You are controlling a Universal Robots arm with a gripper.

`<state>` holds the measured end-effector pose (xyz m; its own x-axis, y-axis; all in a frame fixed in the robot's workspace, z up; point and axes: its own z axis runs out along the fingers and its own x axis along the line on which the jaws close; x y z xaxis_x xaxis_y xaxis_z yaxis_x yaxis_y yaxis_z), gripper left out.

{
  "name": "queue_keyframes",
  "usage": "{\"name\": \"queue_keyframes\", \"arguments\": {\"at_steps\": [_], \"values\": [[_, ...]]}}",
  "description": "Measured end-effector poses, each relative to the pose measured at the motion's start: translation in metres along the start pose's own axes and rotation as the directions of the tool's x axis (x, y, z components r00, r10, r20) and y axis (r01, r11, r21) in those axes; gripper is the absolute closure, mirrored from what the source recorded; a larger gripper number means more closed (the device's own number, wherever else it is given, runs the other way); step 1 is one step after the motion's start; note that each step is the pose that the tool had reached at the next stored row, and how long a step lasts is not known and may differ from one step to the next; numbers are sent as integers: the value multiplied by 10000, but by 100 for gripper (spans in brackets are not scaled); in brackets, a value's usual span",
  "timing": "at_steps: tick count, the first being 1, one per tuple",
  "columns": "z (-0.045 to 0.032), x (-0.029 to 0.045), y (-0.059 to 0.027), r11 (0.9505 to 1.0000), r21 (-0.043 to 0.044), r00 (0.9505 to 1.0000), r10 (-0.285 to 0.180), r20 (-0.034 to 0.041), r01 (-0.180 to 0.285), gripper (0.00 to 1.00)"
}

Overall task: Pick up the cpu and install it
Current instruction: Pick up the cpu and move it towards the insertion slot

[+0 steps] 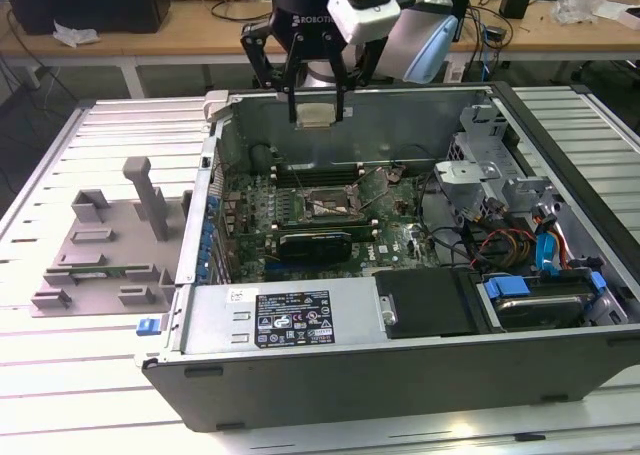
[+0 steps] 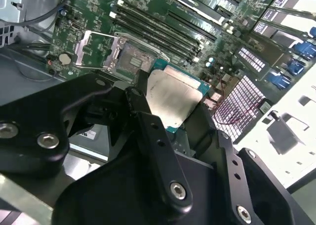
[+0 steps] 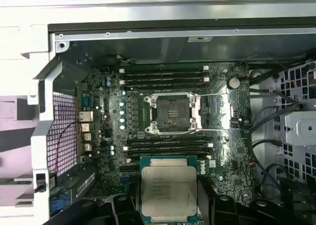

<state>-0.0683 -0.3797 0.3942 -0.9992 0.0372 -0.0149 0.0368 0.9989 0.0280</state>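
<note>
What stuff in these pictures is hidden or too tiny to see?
- Exterior view: the gripper holds the chip, but the arm above it is cut off by the top edge.
- Exterior view: the pins in the socket are too small to make out.
- Second wrist view: the chip's lower corner is hidden behind the gripper's black links.

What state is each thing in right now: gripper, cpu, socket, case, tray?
gripper: shut on the cpu, above the open case.
cpu: held clear of the board, not yet in the socket.
socket: uncovered, empty.
computer case: lying on its side, panel off.
grey tray: lying flat beside the case.
</note>
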Motion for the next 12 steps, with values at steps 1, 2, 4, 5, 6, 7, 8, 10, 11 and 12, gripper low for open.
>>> {"name": "queue_keyframes", "arguments": {"at_steps": [1, 2, 4, 5, 6, 7, 8, 10, 11, 12], "values": [[1, 0, 1, 10000, 0, 10000, -1, 0, 1, 45], [6, -1, 1, 10000, -3, 10000, -1, 2, 1, 45], [30, -1, 0, 10000, -15, 10000, -1, 1, 1, 45], [40, -1, 0, 10000, -24, 10000, -1, 0, 1, 45], [49, -2, 0, 10000, -29, 10000, -1, -1, 1, 45], [60, -5, 0, 10000, -32, 10000, -4, -1, 4, 45], [79, -10, 1, 10000, -37, 10000, -3, -1, 3, 45], [112, -19, 4, 10000, -45, 10000, -8, -2, 8, 45], [124, -22, 6, 10000, -47, 10000, -12, -1, 12, 45], [142, -29, 15, 10000, -47, 10000, -17, -2, 17, 45]]}}
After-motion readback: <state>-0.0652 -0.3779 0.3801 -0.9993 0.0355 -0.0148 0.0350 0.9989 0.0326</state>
